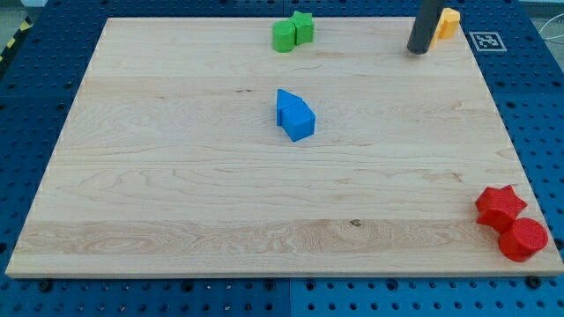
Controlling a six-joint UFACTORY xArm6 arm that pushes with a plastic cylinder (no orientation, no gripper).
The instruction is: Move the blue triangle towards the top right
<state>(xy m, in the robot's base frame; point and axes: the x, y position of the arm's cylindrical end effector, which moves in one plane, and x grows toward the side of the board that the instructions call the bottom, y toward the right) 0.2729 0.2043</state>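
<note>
Right now, by item:

tip: my tip (418, 51) sits at the view's top right, touching or just beside the yellow block (448, 22); no jaws on this rod, so nothing to spread or pinch, and it holds nothing.

blue triangle: blue triangle (285, 104) lies near board centre, a bit toward the view's top, pressed against a blue cube-ish block (299, 121) on its lower right side. Can't tell exactly where one ends & the other starts.

gap: tip is well apart from the blue pair, and on the wrong side of it, i.e. toward the goal corner.

risk 1: going straight at the triangle from where the tip is now would shove it to the view's lower left, opposite of wanted. Needs to loop round to the lower left of the pair first, imo.

risk 2: the other blue block sits against the triangle's lower right side; a push from the lower left prob. catches both, or the triangle slips off sideways & spins.

risk 3: looping round too close could clip the pair early & knock it off line.

risk 4: yellow block is in the target corner; a long push may jam the triangle into it or drive it off the board (176, 194) edge.

others: green blocks (292, 32) at top middle and red blocks (511, 222) at lower right look clear of the likely path, though a detour along the top could graze the green.
</note>
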